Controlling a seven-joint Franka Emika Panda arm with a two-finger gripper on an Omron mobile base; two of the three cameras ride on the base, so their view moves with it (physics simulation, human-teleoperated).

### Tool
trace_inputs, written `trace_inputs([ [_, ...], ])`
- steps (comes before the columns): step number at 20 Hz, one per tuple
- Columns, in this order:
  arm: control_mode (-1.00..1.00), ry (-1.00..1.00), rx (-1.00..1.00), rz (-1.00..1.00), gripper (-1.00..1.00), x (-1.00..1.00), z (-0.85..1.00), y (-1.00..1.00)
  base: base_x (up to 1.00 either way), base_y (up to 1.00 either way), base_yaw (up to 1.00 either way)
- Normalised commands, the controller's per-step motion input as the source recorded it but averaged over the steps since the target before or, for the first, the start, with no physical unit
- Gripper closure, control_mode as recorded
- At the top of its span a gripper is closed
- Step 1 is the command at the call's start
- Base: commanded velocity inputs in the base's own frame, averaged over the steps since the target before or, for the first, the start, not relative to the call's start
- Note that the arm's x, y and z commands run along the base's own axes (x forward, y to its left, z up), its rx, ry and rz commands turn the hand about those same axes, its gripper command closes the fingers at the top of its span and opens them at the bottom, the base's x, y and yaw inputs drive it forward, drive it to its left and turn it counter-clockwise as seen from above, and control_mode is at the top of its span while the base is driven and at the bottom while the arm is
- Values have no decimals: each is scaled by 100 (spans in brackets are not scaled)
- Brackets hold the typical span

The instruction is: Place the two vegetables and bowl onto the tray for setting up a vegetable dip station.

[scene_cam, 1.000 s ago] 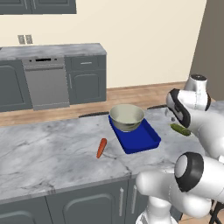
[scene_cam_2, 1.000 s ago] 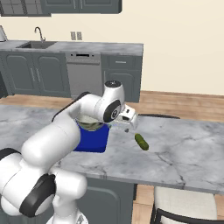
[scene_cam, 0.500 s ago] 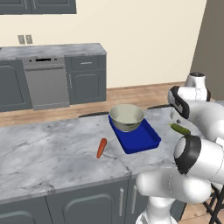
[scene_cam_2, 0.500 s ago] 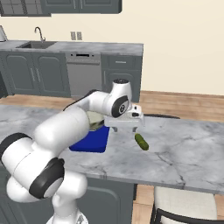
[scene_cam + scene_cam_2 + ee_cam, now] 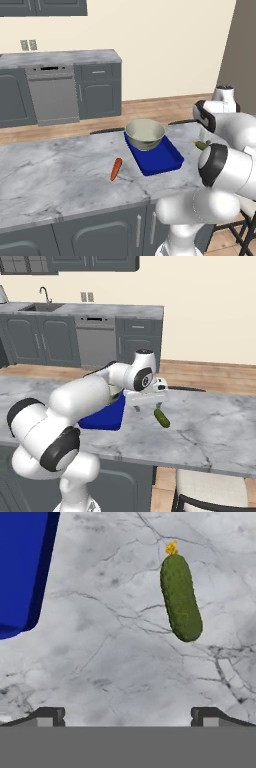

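Though near, cucumber (image 5: pixel 180 598) beyond hand (image 5: pixel 128 714).

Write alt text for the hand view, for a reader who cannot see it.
A dark green cucumber with a small yellow tip lies on the grey marble counter, ahead of the open gripper and off toward one fingertip. A corner of the blue tray sits apart from it, at the upper left.
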Motion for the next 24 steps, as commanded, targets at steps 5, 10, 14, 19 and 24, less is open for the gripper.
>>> trace_inputs([
  [5, -100, 0, 0, 15, -100, 10, -19, -12, 0, 0, 0],
  [10, -100, 1, 0, 9, -100, 18, -16, -10, 0, 0, 0],
  [14, -100, 3, 0, 3, -100, 24, -15, -8, 0, 0, 0],
  [19, -100, 5, 1, 0, -100, 22, -16, -9, 0, 0, 0],
  [24, -100, 9, 2, 0, -100, 27, -16, -8, 0, 0, 0],
])
